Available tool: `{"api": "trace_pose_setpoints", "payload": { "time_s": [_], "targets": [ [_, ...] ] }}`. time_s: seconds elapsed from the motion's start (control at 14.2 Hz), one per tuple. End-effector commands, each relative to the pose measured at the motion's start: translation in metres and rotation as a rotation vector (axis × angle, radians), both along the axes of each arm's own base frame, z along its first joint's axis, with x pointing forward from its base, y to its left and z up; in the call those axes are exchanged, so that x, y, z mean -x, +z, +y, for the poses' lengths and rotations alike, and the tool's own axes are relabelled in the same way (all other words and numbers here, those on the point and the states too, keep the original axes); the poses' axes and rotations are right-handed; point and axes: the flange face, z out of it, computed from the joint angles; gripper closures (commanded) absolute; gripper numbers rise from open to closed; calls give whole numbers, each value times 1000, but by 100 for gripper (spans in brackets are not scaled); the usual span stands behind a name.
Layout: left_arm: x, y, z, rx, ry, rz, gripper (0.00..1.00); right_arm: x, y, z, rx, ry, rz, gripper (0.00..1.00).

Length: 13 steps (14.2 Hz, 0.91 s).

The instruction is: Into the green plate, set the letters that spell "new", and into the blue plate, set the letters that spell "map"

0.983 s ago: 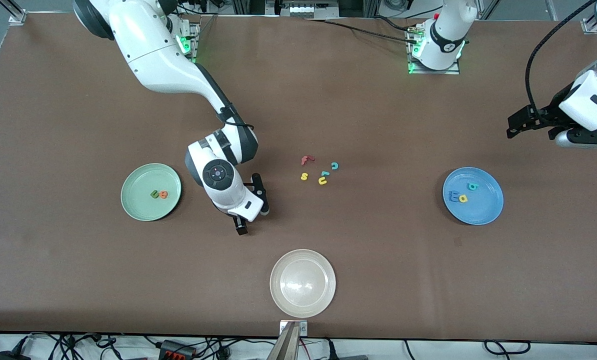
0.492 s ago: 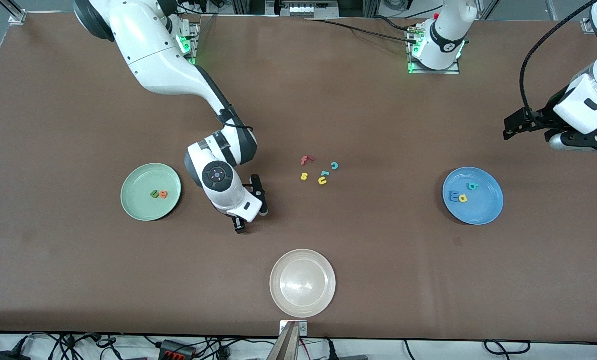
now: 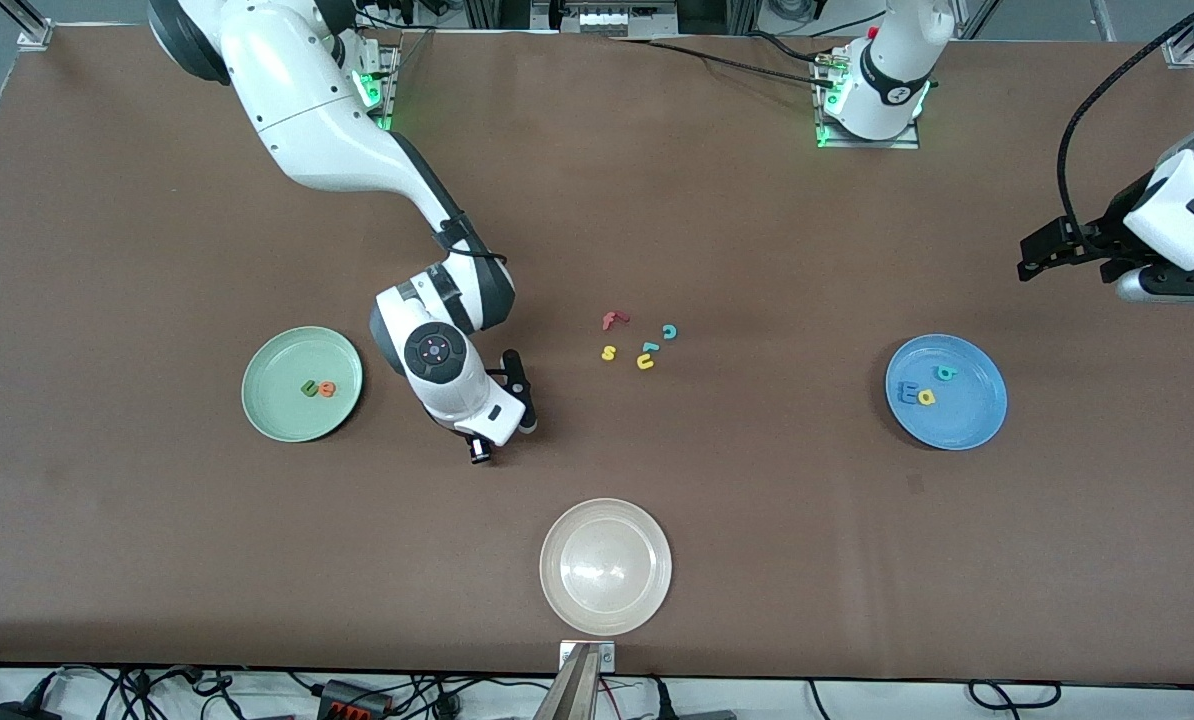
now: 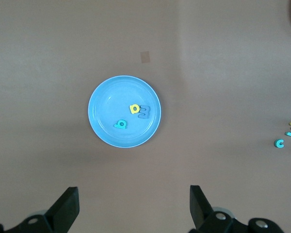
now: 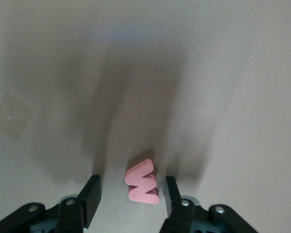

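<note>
While my left gripper (image 3: pixel 1032 262) waits wide open, my right gripper (image 5: pixel 131 196) sits w/ fingers apart round the pink w (image 5: pixel 143 183), so next I squeeze, lift, go to the green plate (image 3: pixel 269 415).

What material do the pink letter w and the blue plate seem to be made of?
The pink w looks like soft foam: thick, matte, with rounded cut edges. The blue plate looks like smooth plastic, perhaps melamine, with a faint sheen and a moulded rim; the exact material stays uncertain.
</note>
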Motion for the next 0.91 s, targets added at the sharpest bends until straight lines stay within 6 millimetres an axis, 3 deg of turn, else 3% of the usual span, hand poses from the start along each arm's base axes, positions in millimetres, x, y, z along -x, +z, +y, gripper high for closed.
{"api": "trace_pose_setpoints", "payload": {
  "time_s": [0.0, 0.14, 0.35, 0.63, 0.84],
  "targets": [
    [-5, 10, 0, 22, -18, -5, 0, -4, 1, 4, -5, 11, -12, 47],
    [-7, 8, -3, 22, -22, -5, 0, -2, 1, 7, -4, 16, -12, 60],
    [-17, 14, -11, 21, -35, -20, 0, -1, 2, 9, -5, 15, -14, 90],
    [-17, 14, -14, 22, -39, -20, 0, -4, 16, 8, -17, 1, -19, 100],
    [-17, 14, -13, 22, -38, -18, 0, -7, 44, -16, 15, -156, 37, 100]
  ]
}}
